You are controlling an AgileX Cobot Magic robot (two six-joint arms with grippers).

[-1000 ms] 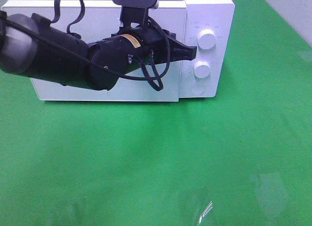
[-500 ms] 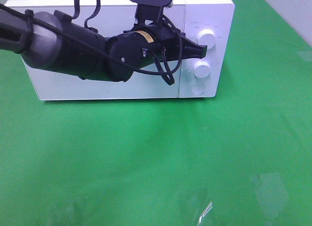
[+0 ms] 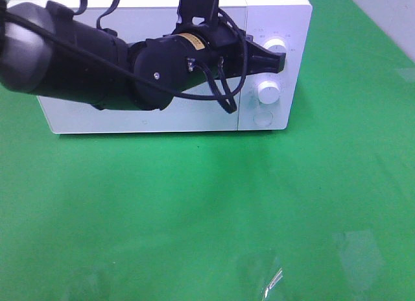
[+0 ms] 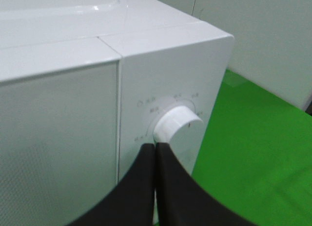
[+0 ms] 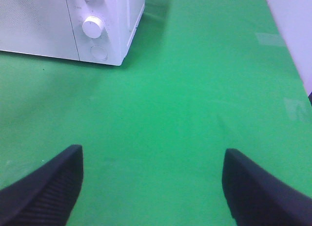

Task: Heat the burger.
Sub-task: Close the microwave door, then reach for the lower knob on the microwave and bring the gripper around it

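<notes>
A: Where is our left gripper [image 4: 155,150]?
B: At the microwave [image 3: 142,122], pinched tight, tips right at its top knob [image 4: 178,128].
A: And our right gripper [image 5: 152,155]?
B: Wide open, holding nothing, over the green table [image 5: 185,89], well away from the microwave's knob side.
A: The burger?
B: We cannot tell where it is. The microwave door [image 4: 58,138] is shut.

The burger could not be seen in any view. The white microwave [image 3: 194,122] was set upright on the green surface [image 3: 207,204], its door shut. On its right-hand panel an upper knob [image 4: 179,126], a lower knob [image 3: 268,91] and a round button [image 3: 262,117] were stacked.
</notes>
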